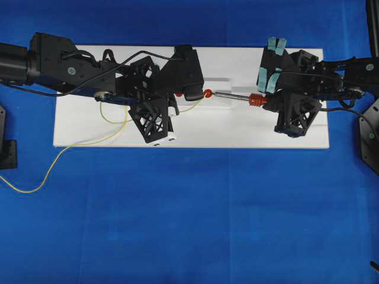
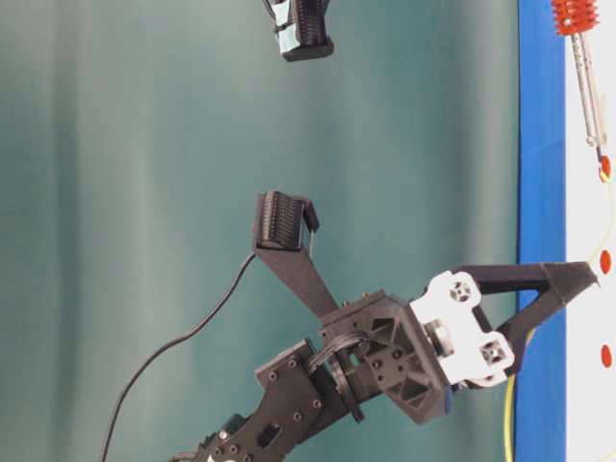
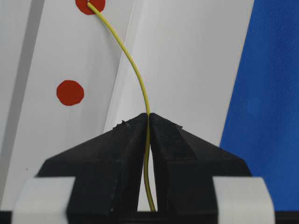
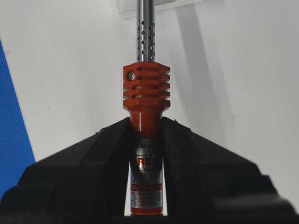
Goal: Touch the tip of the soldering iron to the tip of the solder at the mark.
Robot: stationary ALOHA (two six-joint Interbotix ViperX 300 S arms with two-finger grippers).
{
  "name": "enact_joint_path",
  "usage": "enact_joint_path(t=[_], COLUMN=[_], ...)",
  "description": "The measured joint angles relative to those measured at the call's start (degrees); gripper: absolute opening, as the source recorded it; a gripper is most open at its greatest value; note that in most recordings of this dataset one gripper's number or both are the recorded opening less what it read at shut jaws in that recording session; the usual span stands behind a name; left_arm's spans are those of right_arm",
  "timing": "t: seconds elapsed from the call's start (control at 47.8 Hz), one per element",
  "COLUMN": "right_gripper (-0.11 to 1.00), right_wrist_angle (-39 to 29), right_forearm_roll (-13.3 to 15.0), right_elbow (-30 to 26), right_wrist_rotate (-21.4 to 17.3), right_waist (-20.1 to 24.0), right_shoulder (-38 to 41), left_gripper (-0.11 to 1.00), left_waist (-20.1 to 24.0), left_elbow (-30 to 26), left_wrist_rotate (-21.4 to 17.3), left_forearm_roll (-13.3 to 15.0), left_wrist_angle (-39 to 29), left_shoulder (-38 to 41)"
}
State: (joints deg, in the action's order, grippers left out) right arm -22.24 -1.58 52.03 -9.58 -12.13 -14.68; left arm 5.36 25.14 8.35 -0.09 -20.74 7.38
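Blue cloth [image 1: 189, 225] under white board [image 1: 237, 133]. Left gripper [image 3: 148, 122] clamped on the solder [image 3: 135, 70]; the yellow wire runs out from the jaws and curves up to the top red dot [image 3: 90, 4], its tip on that mark. Right gripper [image 4: 145, 128] clamped on the soldering iron [image 4: 145, 91] at the red handle, just below the ribs; shaft points across the board toward the mark. From table level, iron tip sits at the red dot. Second red dot [image 3: 70, 92] unused, to the side.
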Motion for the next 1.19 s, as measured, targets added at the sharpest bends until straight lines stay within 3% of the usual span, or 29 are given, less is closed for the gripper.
enact_joint_path(t=[0.272,0.586,0.837,1.192], right_gripper=[0.06,0.06,0.06,0.06], right_wrist_angle=[0.0,0.0,0.0,0.0], right_forearm_roll=[0.0,0.0,0.0,0.0], right_elbow=[0.0,0.0,0.0,0.0], right_wrist_rotate=[0.0,0.0,0.0,0.0], right_waist=[0.0,0.0,0.0,0.0], right_shoulder=[0.0,0.0,0.0,-2.6], left_gripper=[0.03,0.03,0.03,0.03], left_waist=[0.0,-0.4,-0.5,-0.5], left_elbow=[0.0,2.3,7.8,10.7], left_wrist_rotate=[0.0,0.3,1.0,1.3], left_forearm_roll=[0.0,0.0,-0.1,0.0], left_wrist_angle=[-0.9,-6.2,-4.7,-3.4], left_shoulder=[-0.6,-9.4,-16.7,-19.2])
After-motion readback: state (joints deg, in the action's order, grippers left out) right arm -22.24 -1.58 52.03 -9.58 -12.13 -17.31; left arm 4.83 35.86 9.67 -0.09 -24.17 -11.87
